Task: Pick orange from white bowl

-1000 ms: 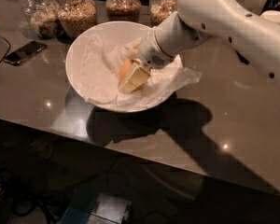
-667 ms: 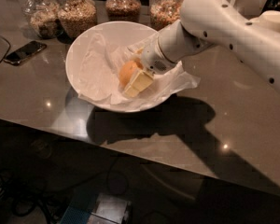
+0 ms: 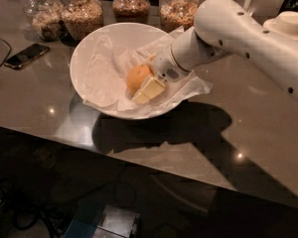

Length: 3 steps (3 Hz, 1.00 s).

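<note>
The orange [image 3: 136, 76] lies inside the white bowl [image 3: 75, 66], on crinkled white paper [image 3: 102, 68] that lines it. My gripper [image 3: 143, 81] reaches into the bowl from the right and is still open around the orange. One cream finger [image 3: 149, 89] is beside the fruit's lower right side. The other finger is mostly hidden behind the fruit. The orange sits low in the bowl, right of its centre. The white arm [image 3: 228, 29] stretches off to the upper right.
Several glass jars of grains [image 3: 82, 15] stand in a row behind the bowl. A dark phone [image 3: 26, 55] lies at the left on the grey counter [image 3: 258, 118]. A stack of small whitish plates [image 3: 290, 24] sits at the far right. The counter's front edge runs below the bowl.
The gripper has stayed in the bowl at the orange. The wrist has turned a little, so more of the orange shows to the left of the front finger.
</note>
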{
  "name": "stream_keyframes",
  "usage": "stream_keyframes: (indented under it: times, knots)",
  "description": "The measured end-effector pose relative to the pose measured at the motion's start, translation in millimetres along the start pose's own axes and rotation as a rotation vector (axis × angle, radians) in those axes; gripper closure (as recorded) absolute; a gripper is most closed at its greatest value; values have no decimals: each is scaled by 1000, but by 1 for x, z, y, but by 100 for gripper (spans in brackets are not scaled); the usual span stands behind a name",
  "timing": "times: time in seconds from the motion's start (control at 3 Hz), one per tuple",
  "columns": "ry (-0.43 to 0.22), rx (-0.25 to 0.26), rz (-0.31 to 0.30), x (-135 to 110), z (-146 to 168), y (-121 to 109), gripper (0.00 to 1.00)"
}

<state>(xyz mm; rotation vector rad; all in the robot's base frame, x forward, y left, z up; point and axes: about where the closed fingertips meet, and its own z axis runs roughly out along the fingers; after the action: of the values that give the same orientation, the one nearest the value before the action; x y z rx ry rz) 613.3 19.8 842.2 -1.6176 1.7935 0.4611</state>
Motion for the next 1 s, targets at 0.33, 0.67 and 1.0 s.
stream_keyframes:
  times: [0.33, 0.67, 1.0]
  knots:
    - [3, 0, 34, 12, 4, 2, 46]
    - [-1, 0, 42, 14, 2, 3, 69]
    - [-15, -2, 42, 12, 1, 5, 92]
